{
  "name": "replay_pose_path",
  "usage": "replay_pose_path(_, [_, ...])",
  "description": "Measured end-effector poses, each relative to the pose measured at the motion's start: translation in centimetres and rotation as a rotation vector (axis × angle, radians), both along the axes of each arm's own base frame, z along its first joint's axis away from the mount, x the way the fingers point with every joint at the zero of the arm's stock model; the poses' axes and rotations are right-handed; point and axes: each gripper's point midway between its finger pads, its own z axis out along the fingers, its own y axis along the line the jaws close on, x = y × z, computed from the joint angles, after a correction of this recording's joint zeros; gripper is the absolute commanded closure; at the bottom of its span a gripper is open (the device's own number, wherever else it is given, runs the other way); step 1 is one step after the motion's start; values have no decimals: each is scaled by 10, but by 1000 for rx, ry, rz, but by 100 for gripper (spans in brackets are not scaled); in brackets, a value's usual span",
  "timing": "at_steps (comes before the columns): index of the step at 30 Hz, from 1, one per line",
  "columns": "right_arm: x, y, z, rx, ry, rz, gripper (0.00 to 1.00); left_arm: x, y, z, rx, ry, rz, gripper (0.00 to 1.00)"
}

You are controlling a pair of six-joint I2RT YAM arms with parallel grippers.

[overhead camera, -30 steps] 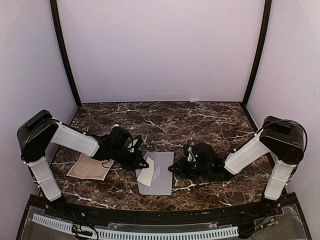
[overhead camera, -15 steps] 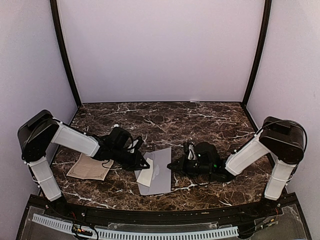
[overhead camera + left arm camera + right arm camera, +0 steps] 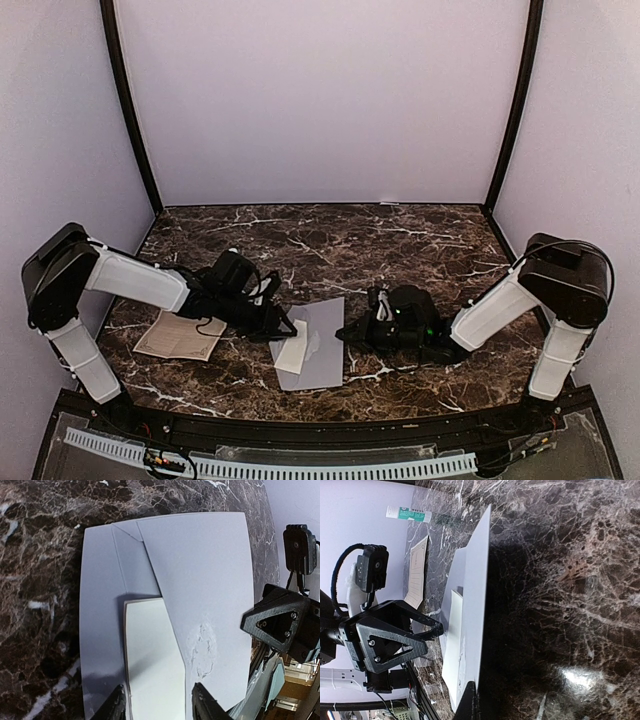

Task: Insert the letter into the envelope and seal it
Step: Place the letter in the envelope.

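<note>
L gripper (image 3: 157,709): jaws part-open, fingers (image 3: 116,709) standing apart over the far half of the letter (image 3: 152,655); no pinch seen, narrow gaps show betw. pads and paper edges. Letter: cream sheet, lying flat, R edge tucked under the upper layer of the envelope (image 3: 205,570), rest exposed on the lower layer. R gripper (image 3: 469,703): jaws closed, clamped on the envelope's R-hand edge; per R wrist view that edge is raised off the worktop (image 3: 400,240), upper layer tilted up along it. Envelope: pale grey-lavender, lying near the front-centre of the worktop betw. the two grippers, long axis running away from the arm bases; a small crinkled patch shows on the upper layer near the letter's R edge. Both arms low, wrists close to the surface, the two grippers facing each other across the envelope. Elsewhere: tan sheet (image 3: 180,336) w/ printed text flat on the worktop to the L, beneath the L forearm, apart from the envelope. Worktop is dark brown marble-pattern w/ white veins.
</note>
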Motion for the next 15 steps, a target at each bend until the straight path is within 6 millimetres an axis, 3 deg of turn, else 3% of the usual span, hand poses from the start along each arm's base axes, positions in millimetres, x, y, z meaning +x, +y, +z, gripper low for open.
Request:
replay_pose_path(8, [0, -1, -2, -7, 8, -2, 100, -12, 7, -9, 29, 51, -11, 57])
replay_pose_path(15, [-1, -2, -4, -13, 12, -4, 100, -29, 1, -11, 24, 80, -58, 58])
